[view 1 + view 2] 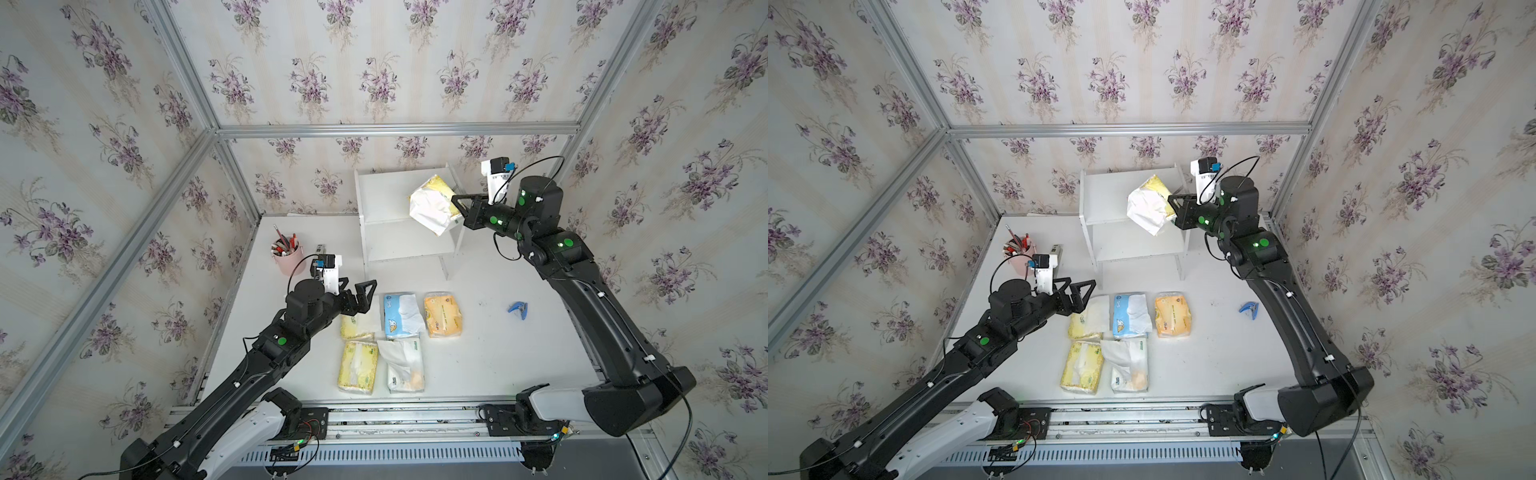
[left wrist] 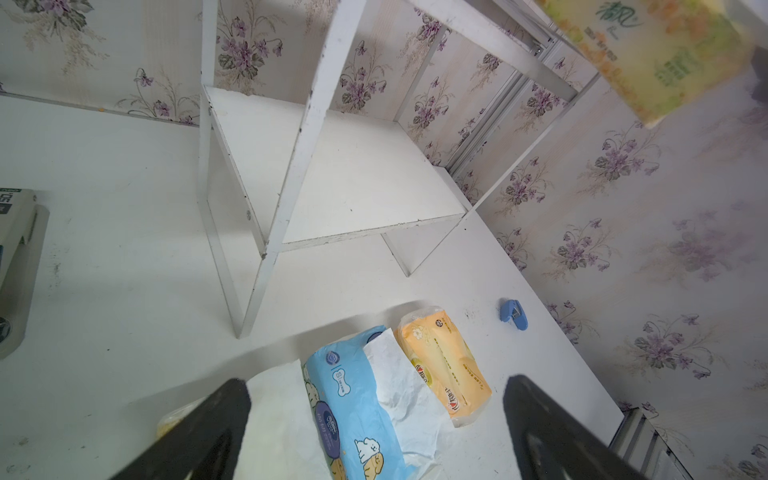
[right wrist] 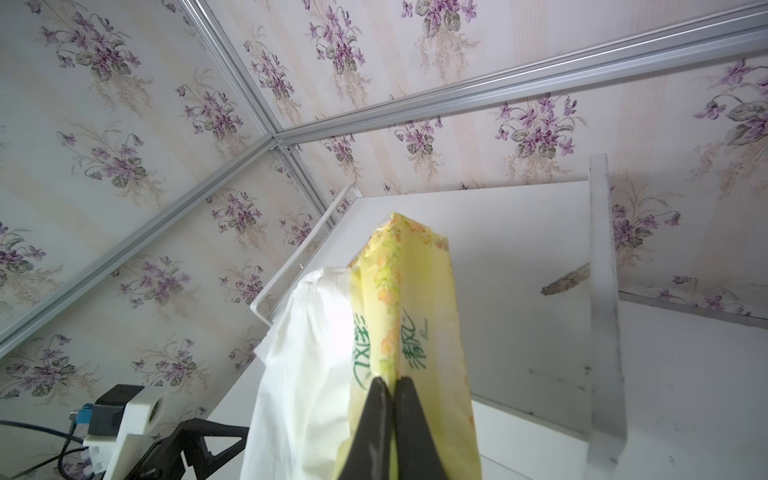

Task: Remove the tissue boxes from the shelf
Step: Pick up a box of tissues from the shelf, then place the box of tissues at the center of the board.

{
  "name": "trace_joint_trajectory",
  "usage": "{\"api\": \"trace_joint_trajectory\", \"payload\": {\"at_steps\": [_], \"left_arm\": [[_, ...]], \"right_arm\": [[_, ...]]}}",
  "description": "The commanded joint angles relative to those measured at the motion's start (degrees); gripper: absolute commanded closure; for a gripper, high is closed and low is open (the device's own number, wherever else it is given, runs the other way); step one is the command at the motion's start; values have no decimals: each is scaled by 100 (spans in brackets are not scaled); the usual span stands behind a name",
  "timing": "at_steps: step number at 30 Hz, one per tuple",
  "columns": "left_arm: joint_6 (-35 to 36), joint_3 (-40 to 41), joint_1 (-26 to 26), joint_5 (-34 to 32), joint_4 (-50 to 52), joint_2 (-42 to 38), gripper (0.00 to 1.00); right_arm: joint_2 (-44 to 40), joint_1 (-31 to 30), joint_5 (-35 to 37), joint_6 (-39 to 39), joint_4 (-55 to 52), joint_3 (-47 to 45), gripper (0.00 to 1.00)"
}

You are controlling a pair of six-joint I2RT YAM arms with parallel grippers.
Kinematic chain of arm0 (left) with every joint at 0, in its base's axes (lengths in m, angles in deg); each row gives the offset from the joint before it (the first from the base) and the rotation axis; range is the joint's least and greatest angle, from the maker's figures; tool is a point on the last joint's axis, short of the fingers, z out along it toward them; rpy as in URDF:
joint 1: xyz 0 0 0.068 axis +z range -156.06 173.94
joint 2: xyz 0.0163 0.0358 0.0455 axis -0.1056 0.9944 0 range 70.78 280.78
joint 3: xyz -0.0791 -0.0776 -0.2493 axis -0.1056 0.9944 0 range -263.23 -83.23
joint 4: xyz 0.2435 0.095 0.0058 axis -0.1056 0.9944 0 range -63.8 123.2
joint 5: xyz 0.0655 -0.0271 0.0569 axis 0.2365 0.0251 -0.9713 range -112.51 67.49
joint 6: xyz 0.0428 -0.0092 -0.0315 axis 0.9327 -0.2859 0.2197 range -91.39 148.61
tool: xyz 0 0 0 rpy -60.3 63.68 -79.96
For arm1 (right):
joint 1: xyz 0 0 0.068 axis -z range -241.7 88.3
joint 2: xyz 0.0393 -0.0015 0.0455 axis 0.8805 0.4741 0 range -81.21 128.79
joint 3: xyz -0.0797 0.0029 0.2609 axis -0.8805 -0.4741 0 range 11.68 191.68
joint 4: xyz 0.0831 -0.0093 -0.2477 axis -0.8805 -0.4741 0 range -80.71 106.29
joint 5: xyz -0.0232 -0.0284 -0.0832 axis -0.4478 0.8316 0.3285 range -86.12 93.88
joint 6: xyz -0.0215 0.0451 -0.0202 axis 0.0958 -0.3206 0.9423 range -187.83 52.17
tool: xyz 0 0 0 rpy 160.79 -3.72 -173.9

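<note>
My right gripper [image 1: 455,203] [image 3: 392,384] is shut on a fold of a pale yellow tissue pack [image 1: 432,203] [image 1: 1150,203] [image 3: 411,316]. The pack hangs tilted above the right end of the white shelf [image 1: 386,195] [image 1: 1108,195] [image 2: 353,166], with white tissue trailing from it. Both shelf boards look bare. On the table in front lie a blue-and-white pack [image 1: 401,313] [image 2: 353,399], an orange pack [image 1: 442,313] [image 2: 444,361], two pale yellow packs [image 1: 355,326] [image 1: 358,368] and a white pack [image 1: 405,365]. My left gripper [image 1: 359,291] [image 2: 376,384] hovers open over the farther row's left end, holding nothing.
A pink pen cup [image 1: 289,257] stands at the table's left, with a grey box [image 2: 16,257] beside it. A small blue clip [image 1: 518,309] [image 2: 514,314] lies right of the packs. Wallpapered walls with metal framing close in the back and sides.
</note>
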Motion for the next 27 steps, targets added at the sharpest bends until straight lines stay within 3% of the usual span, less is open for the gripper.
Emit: {"api": "trace_joint_trajectory", "payload": {"at_steps": [1, 10, 16, 27], "left_arm": [[21, 8, 9, -109, -102, -54, 1], [140, 195, 6, -694, -253, -322, 1], [421, 257, 11, -1105, -250, -528, 1], [868, 113, 3, -632, -460, -288, 1]], "right_arm": [[-294, -117, 300, -29, 174, -195, 100], [-1487, -420, 380, -525, 120, -1344, 100], [-2184, -475, 348, -798, -472, -1812, 100], [-3230, -476, 153, -1771, -1325, -2989, 100]]}}
